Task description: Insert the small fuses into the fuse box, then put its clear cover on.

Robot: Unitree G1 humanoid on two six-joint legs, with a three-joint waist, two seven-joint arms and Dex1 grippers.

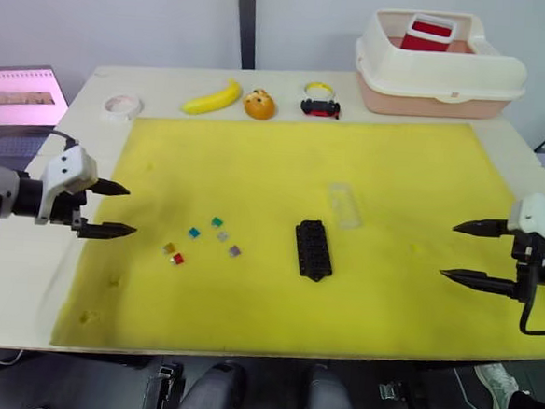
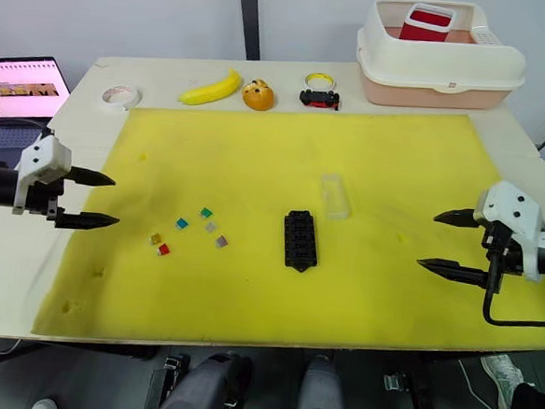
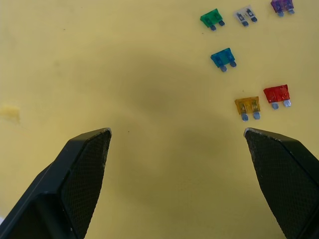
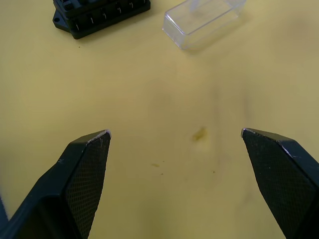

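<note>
— Across the top we see a tape roll (image 1: 123, 106), banana (image 1: 213, 97), orange (image 1: 259, 103) and toy car (image 1: 320, 107), left to right.

— And upper right we see a cream tub (image 1: 438, 78) holding a red box (image 1: 427, 34); a laptop (image 1: 20, 98) sits far left.

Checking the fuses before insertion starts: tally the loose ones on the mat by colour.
Teal fuse: 1
Green fuse: 1
Grey fuse: 1
Purple fuse: 1
Orange fuse: 1
Red fuse: 1
Total: 6, all lying on the yellow mat, none in the fuse box.
</note>
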